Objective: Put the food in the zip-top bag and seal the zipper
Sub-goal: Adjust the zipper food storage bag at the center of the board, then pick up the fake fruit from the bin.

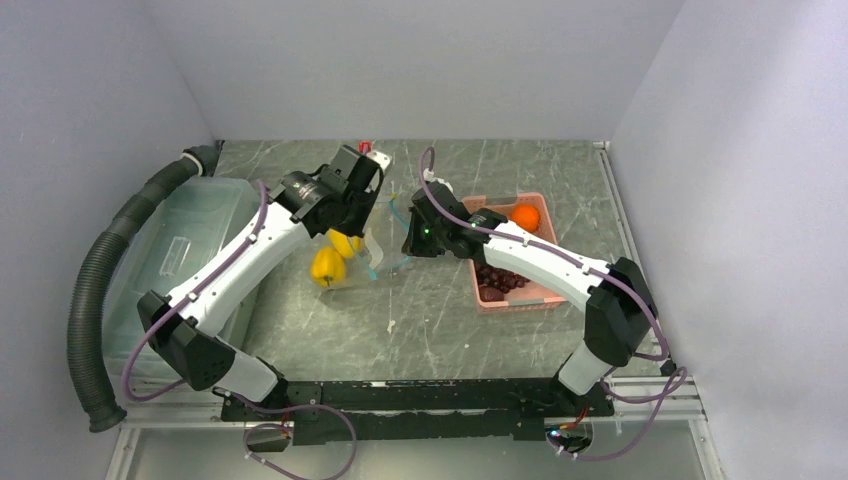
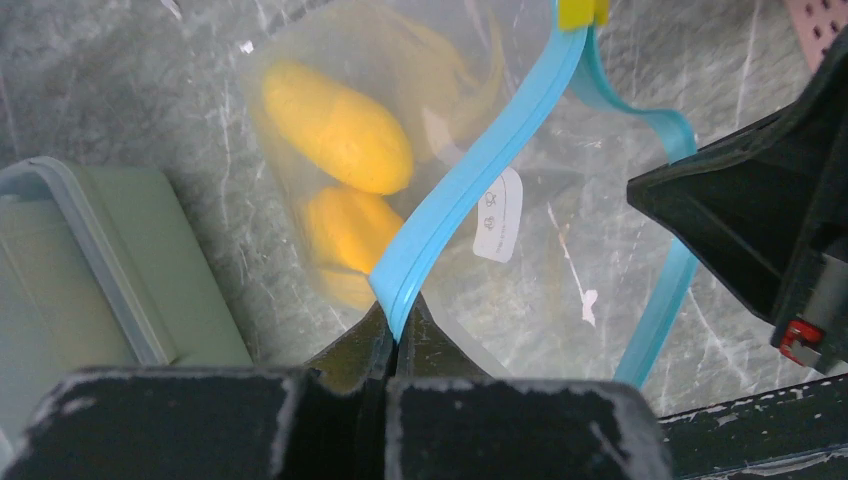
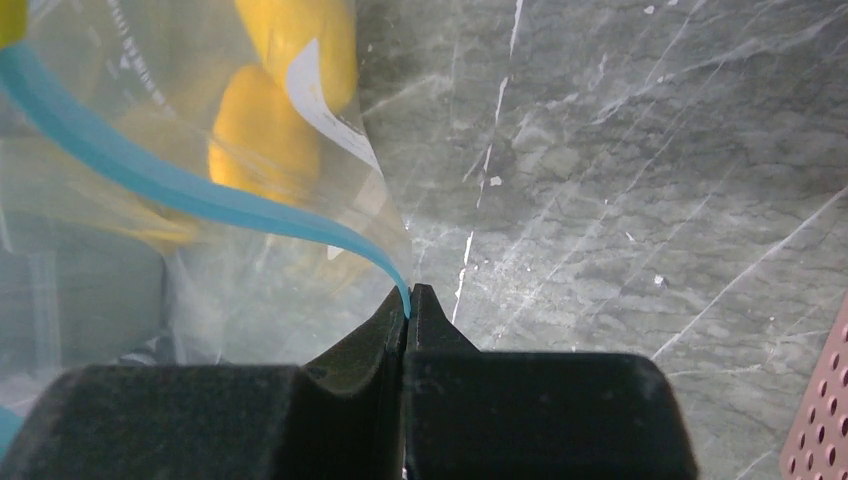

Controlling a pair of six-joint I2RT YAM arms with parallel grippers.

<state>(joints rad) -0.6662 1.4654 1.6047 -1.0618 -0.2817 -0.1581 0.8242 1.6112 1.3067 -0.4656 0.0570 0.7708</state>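
Observation:
The clear zip-top bag hangs between my two grippers, mouth held apart. Yellow food pieces lie inside it; they show in the left wrist view and the right wrist view. My left gripper is shut on the teal zipper strip. My right gripper is shut on the other zipper strip. The orange ball and the purple grape bunch lie in the pink basket. My right gripper's body shows at the right of the left wrist view.
A large translucent lidded bin stands at the left, its corner in the left wrist view. A black corrugated hose curves along the left wall. The basket's corner shows at the right wrist view's lower right.

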